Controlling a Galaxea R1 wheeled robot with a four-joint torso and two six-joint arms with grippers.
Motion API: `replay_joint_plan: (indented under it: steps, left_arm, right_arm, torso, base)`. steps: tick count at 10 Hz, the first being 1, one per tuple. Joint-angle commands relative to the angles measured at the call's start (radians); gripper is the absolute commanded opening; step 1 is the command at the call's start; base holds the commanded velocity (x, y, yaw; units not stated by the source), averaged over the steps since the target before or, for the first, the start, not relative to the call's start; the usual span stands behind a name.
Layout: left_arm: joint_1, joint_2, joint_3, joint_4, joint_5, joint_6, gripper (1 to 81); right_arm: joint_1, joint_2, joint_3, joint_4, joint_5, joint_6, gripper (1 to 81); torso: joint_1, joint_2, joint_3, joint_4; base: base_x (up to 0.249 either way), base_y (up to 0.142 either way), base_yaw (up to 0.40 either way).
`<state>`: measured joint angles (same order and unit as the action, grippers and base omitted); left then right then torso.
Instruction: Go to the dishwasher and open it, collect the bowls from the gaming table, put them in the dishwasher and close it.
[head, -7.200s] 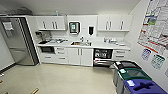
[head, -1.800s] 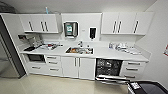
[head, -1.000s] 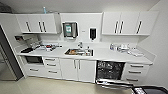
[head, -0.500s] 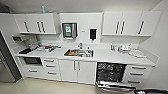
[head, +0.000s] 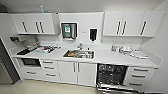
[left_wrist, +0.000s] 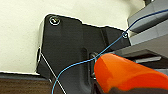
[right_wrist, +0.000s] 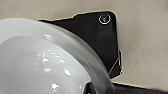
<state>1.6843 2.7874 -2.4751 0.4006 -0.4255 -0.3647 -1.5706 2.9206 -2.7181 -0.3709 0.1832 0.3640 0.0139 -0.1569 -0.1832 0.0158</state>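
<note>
Kitchenette seen from the head view: white bench (head: 105, 58) with a steel sink (head: 79, 53) in the middle, white wall cabinets (head: 130, 24) above. The dishwasher (head: 111, 75) sits under the bench to the right of the sink, door down, dark interior and wire racks showing. In the right wrist view a white bowl (right_wrist: 42, 65) looms close to the camera; an orange object (left_wrist: 127, 73) shows close in the left wrist view. Can't tell how the jaws stand on either arm, or whether they hold anything.
</note>
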Motion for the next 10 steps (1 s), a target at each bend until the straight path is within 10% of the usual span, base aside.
replay_joint_plan:
  steps: [1,10]
  left_arm:
    - [-0.021,-0.018,0.004,0.018,0.030,0.003,1.0]
    - [-0.021,-0.018,0.005,0.018,0.031,0.003,1.0]
  right_arm:
    - [0.042,-0.015,0.000,-0.008,-0.033,-0.002,1.0]
    - [0.039,-0.015,0.000,-0.011,-0.033,-0.002,1.0]
  torso:
    - [0.000,0.000,0.000,0.000]
    - [0.000,0.000,0.000,0.000]
  base:
    - [0.114,0.000,0.000]
    - [0.114,-0.062,0.000]
